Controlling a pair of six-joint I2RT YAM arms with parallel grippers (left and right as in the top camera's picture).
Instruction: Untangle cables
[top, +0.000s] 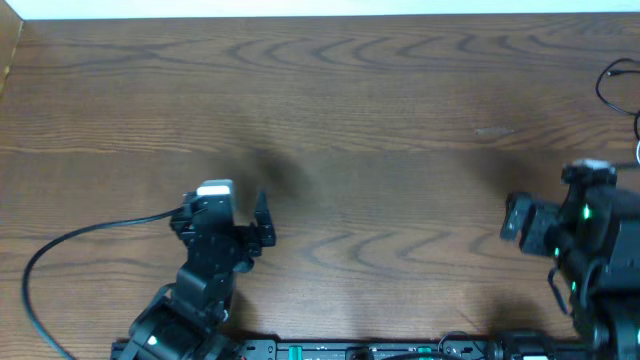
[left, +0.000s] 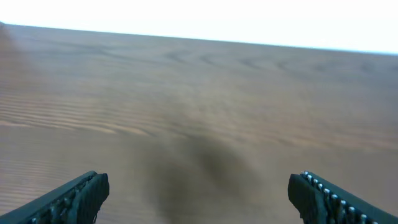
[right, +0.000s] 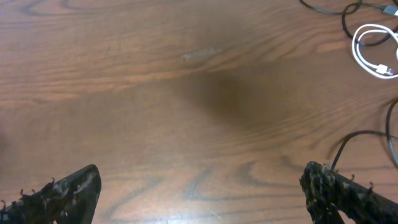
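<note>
Before touching anything, looks like the approach step, nothing untangled yet. Shows left hand (top: 263, 222) spread wide and empty, well left of right hand (right: 199, 193). Shows right hand equally wide apart, gripping nothing, above bare desk (top: 380, 120). Finds cables (right: 368, 38), white and black, ahead-right of right hand, well apart. Needs reaching there, pinching one strand.

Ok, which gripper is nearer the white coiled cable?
Right. The white coiled cable lies ahead and right of the right gripper; the left gripper sits far across the table.
</note>
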